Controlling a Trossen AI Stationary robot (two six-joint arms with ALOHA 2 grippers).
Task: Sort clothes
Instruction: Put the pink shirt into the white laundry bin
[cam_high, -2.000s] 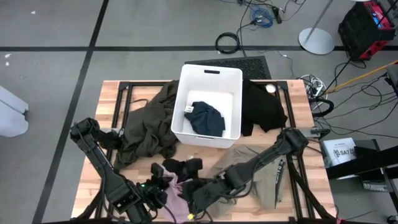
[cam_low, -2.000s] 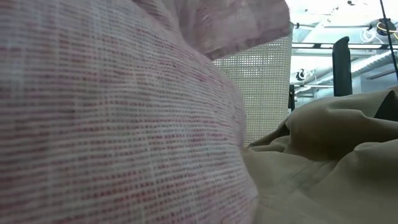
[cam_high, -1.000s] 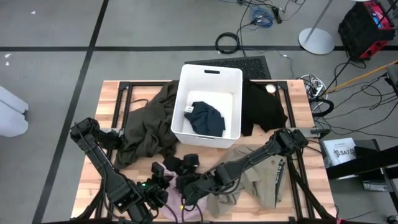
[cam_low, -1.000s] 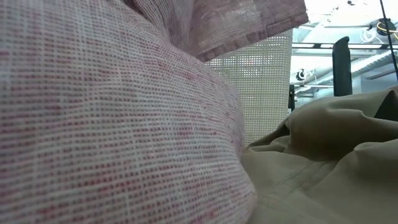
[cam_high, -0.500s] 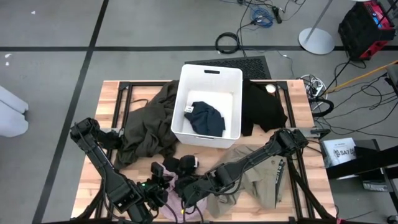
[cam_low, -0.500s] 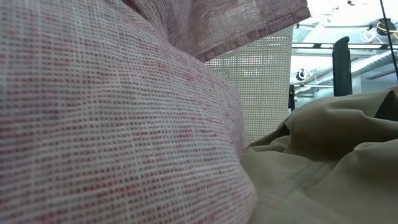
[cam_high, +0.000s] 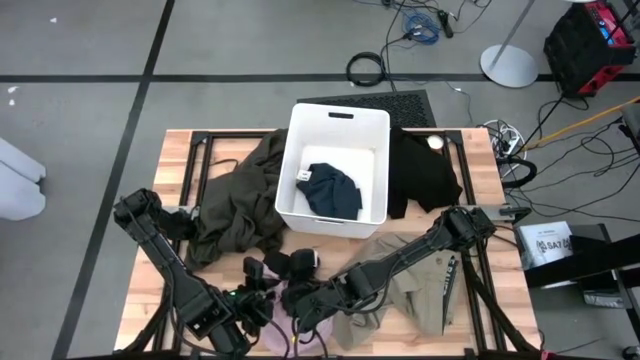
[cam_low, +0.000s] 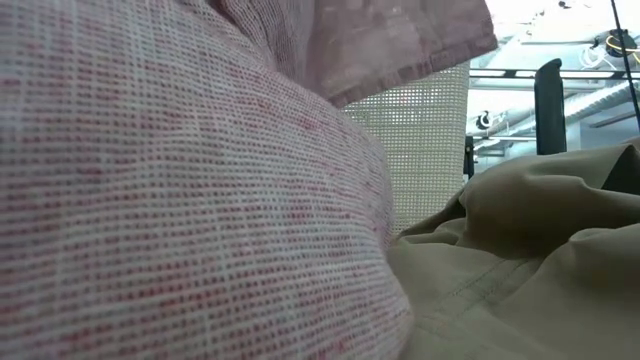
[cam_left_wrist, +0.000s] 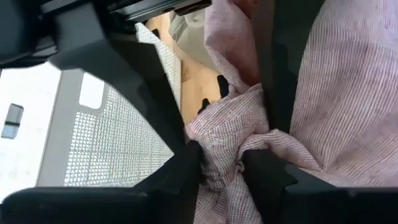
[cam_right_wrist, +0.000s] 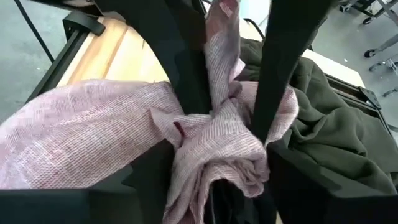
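The pale pink garment (cam_high: 296, 322) lies bunched at the table's near middle and fills the low view (cam_low: 180, 200). My left gripper (cam_high: 268, 302) and my right gripper (cam_high: 306, 308) are close together over it, both with it between their fingers. The navy garment (cam_high: 332, 190) lies in the white bin (cam_high: 300, 130). The dark olive garment (cam_high: 240, 200) lies left of the bin, with a black one (cam_high: 420, 175) to its right. A khaki garment (cam_high: 420, 285) lies under my right arm. My left gripper pinches a gathered bunch of the pink garment (cam_left_wrist: 221, 146) between its two fingers (cam_left_wrist: 186, 168), several layers crumpled together. The rest of the cloth spreads slack beside the fingers. My right gripper is closing on another gathered, twisted bunch of the same garment (cam_right_wrist: 214, 134) between its fingers, several layers. The cloth trails slack toward the table's edge (cam_right_wrist: 74, 143).
The bin's perforated wall (cam_low: 430, 140) stands behind the pink cloth, with khaki cloth (cam_low: 520, 270) beside it. The table's black frame rails (cam_high: 200, 150) run along both sides. Bare wood (cam_high: 140, 310) shows at the near left corner.
My right gripper has gone toward the table's left, over the pink garment and close beside my left gripper, covering more of the cloth. In the last half second both grippers have stayed nearly still, and the pink cloth's upper edge has shifted a little.
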